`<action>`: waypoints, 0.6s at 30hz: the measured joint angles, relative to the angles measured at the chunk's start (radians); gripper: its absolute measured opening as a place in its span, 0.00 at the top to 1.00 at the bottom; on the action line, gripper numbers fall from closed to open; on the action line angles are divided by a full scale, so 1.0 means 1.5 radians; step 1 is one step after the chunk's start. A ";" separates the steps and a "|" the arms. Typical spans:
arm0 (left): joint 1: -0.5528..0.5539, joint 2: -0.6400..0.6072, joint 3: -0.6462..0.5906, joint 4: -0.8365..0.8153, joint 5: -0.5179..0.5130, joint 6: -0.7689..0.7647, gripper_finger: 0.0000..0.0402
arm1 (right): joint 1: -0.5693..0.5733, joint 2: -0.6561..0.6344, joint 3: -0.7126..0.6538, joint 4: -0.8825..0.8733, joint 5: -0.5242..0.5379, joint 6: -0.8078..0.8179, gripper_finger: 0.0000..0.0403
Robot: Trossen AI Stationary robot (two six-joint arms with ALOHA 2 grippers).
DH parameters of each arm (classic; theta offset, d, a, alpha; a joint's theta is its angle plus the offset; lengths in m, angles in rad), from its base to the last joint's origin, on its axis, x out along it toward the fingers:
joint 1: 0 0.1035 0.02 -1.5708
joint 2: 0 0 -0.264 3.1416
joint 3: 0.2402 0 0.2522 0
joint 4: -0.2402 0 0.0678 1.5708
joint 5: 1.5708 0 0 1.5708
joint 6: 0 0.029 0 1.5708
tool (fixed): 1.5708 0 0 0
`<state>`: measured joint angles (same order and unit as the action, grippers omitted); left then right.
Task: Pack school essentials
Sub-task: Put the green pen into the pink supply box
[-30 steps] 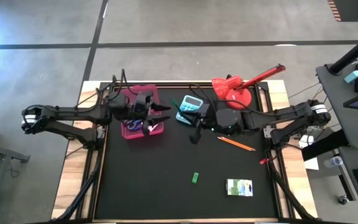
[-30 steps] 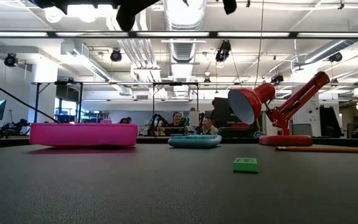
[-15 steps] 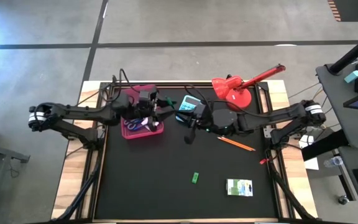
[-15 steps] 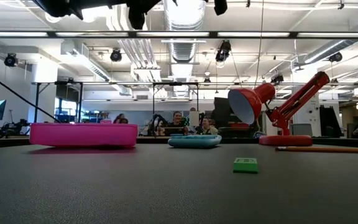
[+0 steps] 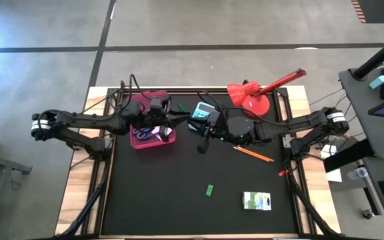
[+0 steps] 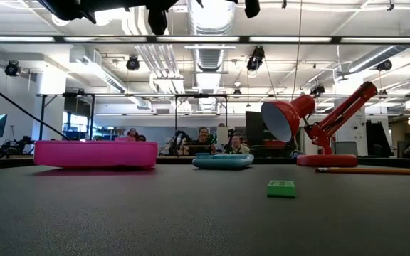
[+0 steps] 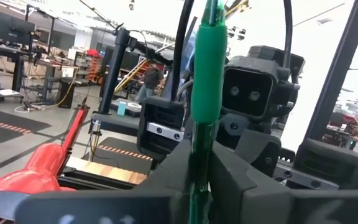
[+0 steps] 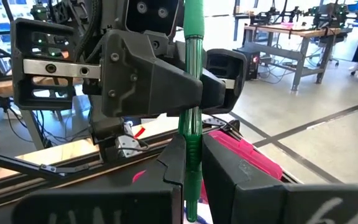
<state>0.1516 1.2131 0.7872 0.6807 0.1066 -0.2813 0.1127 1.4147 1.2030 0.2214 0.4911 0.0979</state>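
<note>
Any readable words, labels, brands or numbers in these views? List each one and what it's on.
None can be read.
White-green packet: has print, too small to read.
Teal calculator: keys and display too small to read.
Pink box: embossed marks on its wall, blurred.
Green pen: no lettering visible.

We see that the left gripper [image 7: 199, 163], which stood open over the pink box [image 5: 153, 136] a second ago, has reached toward the right gripper [image 8: 191, 163] and closed on the green pen [image 7: 206, 74] held there. The right gripper has also come nearer the pink box, so both now pinch the pen just beside it.
</note>
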 joint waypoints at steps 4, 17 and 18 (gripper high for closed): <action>0.000 -0.002 0.000 -0.001 0.002 0.000 0.97 | 0.000 0.000 0.000 0.000 0.000 0.005 0.94; -0.001 -0.002 -0.001 -0.001 0.014 -0.002 0.96 | -0.002 -0.001 0.000 -0.009 -0.016 0.053 0.83; -0.001 -0.002 -0.001 0.001 0.014 -0.002 0.96 | -0.002 -0.001 0.000 -0.014 -0.015 0.054 0.80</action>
<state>0.1501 1.2097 0.7864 0.6824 0.1272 -0.2844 0.1104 1.4139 1.2030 0.2005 0.4683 0.1789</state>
